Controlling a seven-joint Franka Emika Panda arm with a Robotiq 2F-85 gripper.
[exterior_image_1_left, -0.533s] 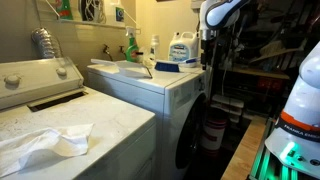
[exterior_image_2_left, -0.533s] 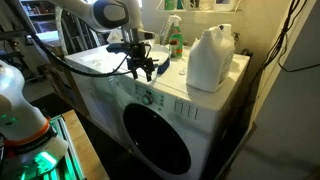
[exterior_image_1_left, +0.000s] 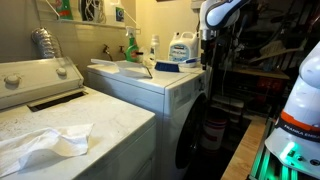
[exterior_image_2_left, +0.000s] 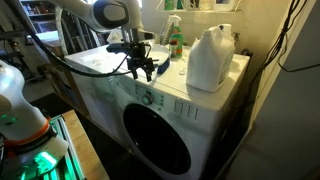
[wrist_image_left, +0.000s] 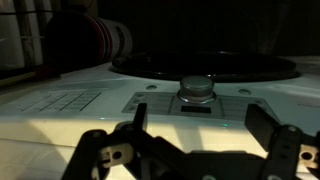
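My gripper (exterior_image_2_left: 146, 68) hangs open and empty just above the front edge of a white front-loading washer (exterior_image_2_left: 115, 95), over its control panel. In the wrist view the two dark fingers (wrist_image_left: 196, 135) stand wide apart. A round silver control knob (wrist_image_left: 196, 90) on the panel (wrist_image_left: 110, 101) lies ahead between them, not touched. In an exterior view the gripper (exterior_image_1_left: 207, 62) is at the washer's front corner. Nothing is between the jaws.
A large white detergent jug (exterior_image_2_left: 210, 58) and a green spray bottle (exterior_image_2_left: 174, 42) stand on the washer top. A white top-load machine (exterior_image_1_left: 60, 130) with a crumpled white cloth (exterior_image_1_left: 45, 143) is alongside. The round door (exterior_image_2_left: 155, 140) is shut.
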